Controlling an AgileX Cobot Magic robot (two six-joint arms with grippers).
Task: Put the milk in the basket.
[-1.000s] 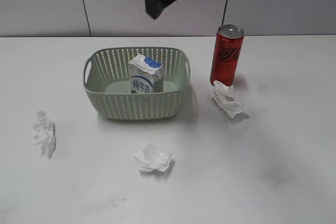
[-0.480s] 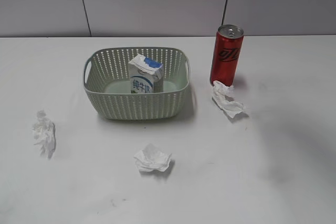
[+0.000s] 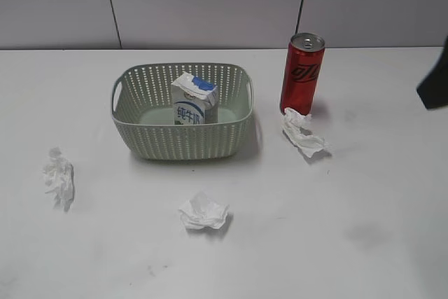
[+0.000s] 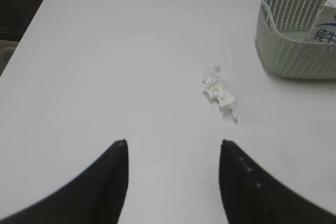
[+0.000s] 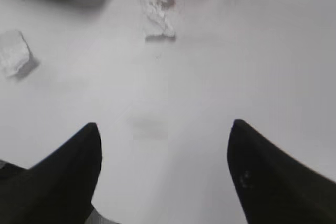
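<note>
The milk point(image 3: 194, 99), a small white carton with a blue gabled top, stands upright inside the sage-green basket point(image 3: 140, 138) at the table's middle back. A corner of both shows in the left wrist view: milk point(image 4: 326, 24), basket point(image 4: 294, 56). My right gripper point(image 5: 164, 123) is open and empty above bare table, well right of the basket; only a dark piece of its arm point(image 3: 435, 82) shows at the exterior view's right edge. My left gripper point(image 4: 173, 142) is open and empty over the left table, far from the basket.
A tall red can point(image 3: 302, 73) stands right of the basket. Crumpled tissues lie by the can point(image 3: 302, 133), in front of the basket point(image 3: 203, 211) and at the left point(image 3: 59, 175). The table's left edge point(image 4: 21, 35) shows in the left wrist view.
The right arm has swung from above the basket to the right, now at the right edge of the exterior view. The milk stays in the basket.
</note>
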